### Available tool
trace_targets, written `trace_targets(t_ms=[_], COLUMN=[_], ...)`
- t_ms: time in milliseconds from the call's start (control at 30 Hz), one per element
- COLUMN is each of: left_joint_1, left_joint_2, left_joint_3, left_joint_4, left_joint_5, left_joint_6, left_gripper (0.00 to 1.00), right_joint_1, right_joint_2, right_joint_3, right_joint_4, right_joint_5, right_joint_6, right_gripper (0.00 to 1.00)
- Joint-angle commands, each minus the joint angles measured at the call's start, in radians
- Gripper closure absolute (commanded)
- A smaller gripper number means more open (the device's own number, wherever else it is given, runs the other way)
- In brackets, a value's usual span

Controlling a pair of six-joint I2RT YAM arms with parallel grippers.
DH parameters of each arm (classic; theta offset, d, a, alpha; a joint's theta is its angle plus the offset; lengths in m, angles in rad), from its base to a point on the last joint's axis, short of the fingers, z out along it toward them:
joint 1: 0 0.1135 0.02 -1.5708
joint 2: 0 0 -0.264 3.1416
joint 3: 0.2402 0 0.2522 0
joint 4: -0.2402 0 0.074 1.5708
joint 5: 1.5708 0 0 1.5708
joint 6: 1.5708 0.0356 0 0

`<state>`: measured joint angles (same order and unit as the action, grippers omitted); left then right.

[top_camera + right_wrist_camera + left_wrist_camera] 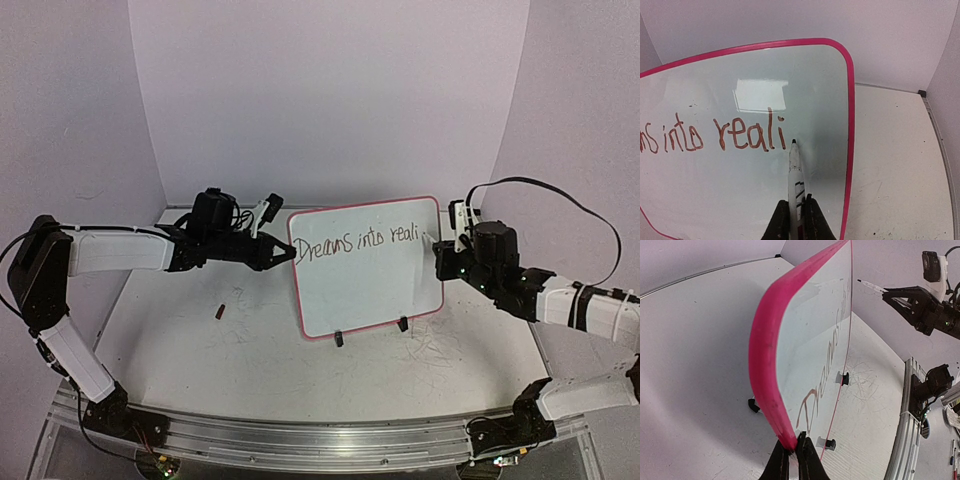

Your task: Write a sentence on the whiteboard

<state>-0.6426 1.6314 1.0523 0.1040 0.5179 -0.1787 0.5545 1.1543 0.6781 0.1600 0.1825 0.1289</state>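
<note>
Now: one whiteboard [370,290], edge clenched in left fingers [780,466]; right fingers [779,225] grasping one marker [795,170]; one sentence [360,241].

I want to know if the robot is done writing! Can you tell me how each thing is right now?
whiteboard: standing upright, one side edge pinched.
sentence: unfinished, reads "Dreams into reali".
marker: uncapped, tip at the board just after the last "i".
left gripper: shut on the whiteboard's edge.
right gripper: shut on the marker.
</note>
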Motion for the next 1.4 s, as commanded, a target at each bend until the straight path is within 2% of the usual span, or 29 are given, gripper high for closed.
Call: trace_targets(t_ms=[0, 200, 900, 1367], left_joint_1=[-0.02, -0.02, -0.022, -0.023], left_joint_2=[-0.01, -0.007, -0.003, -0.003], left_joint_3=[-0.013, -0.012, -0.012, -0.011], left_joint_4=[-0.037, -0.037, -0.037, -0.037], left_joint_5=[-0.029, -0.024, -0.023, -0.021], left_joint_6=[0.071, 0.067, 0.071, 0.07], left_gripper=[1.0, 1.0, 1.0, 1.0], right_joint_1=[-0.013, -0.016, -0.019, -0.022], right_joint_2=[0.0, 0.016, 0.097, 0.105], right_joint_3=[0.035, 0.042, 0.111, 0.074], right_joint_4=[0.02, 0.037, 0.089, 0.089], right_joint_5=[0.003, -0.028, 0.021, 0.011], right_joint_6=[-0.014, -0.029, -0.024, -0.001], right_gripper=[1.0, 1.0, 1.0, 1.0])
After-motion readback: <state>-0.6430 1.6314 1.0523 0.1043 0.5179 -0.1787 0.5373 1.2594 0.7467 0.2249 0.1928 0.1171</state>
